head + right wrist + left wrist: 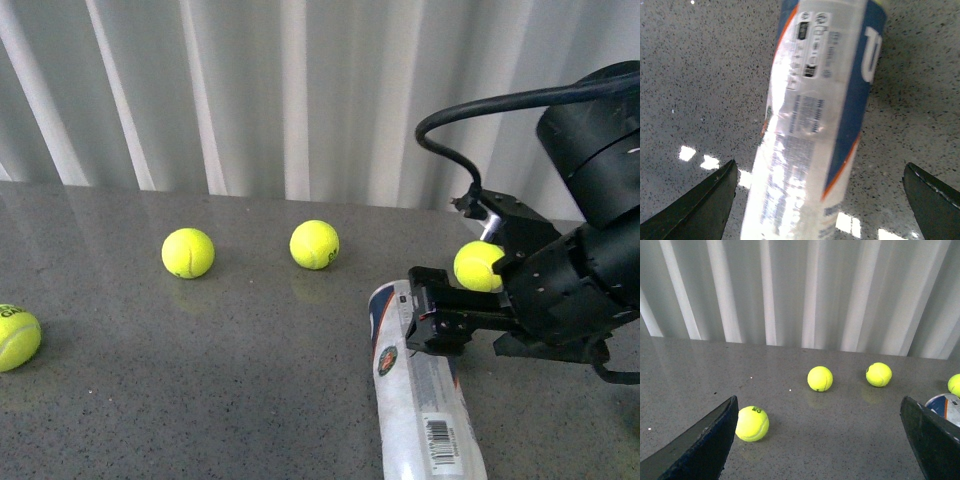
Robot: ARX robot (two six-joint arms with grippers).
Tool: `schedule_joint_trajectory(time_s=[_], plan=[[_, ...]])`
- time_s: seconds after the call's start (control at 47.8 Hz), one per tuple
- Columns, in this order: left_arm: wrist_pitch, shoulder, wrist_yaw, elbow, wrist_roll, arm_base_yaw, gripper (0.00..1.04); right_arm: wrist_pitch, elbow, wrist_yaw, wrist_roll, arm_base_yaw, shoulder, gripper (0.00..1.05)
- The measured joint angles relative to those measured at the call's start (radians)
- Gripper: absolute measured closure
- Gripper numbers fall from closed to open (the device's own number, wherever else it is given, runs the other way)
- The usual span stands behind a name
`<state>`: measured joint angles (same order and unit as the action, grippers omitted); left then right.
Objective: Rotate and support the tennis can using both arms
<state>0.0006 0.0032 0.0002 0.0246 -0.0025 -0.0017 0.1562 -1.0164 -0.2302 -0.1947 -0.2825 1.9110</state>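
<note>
The tennis can point(425, 400) lies on its side on the grey table, its far end near the table's middle, its barcode end at the front edge of view. My right gripper point(425, 310) is open and hovers just above the can's far half. In the right wrist view the can point(815, 115), white and navy with an orange stripe, lies between the two wide-apart black fingers point(700, 212), untouched. My left gripper point(825, 440) is open and empty over bare table; the can's end point(946, 407) shows by one finger.
Yellow-green tennis balls lie on the table: one at the far left point(15, 337), two in the middle point(188, 252) point(314, 244), one behind my right gripper point(478, 266). A white ribbed wall point(250, 90) closes the back.
</note>
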Motion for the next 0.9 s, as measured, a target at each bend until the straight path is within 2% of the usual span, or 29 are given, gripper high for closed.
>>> schedule_joint_trajectory(time_s=[0.167, 0.627, 0.753, 0.899], plan=[[0.000, 0.000, 0.000, 0.000, 0.000, 0.000, 0.07, -0.009, -0.044, 0.029, -0.061, -0.043, 0.077, 0.07], [0.000, 0.000, 0.000, 0.000, 0.000, 0.000, 0.07, -0.032, -0.120, 0.066, -0.130, -0.061, 0.236, 0.08], [0.000, 0.000, 0.000, 0.000, 0.000, 0.000, 0.07, -0.055, -0.116, 0.081, -0.113, -0.063, 0.247, 0.32], [0.000, 0.000, 0.000, 0.000, 0.000, 0.000, 0.07, -0.135, -0.075, 0.090, -0.005, -0.061, 0.209, 0.49]])
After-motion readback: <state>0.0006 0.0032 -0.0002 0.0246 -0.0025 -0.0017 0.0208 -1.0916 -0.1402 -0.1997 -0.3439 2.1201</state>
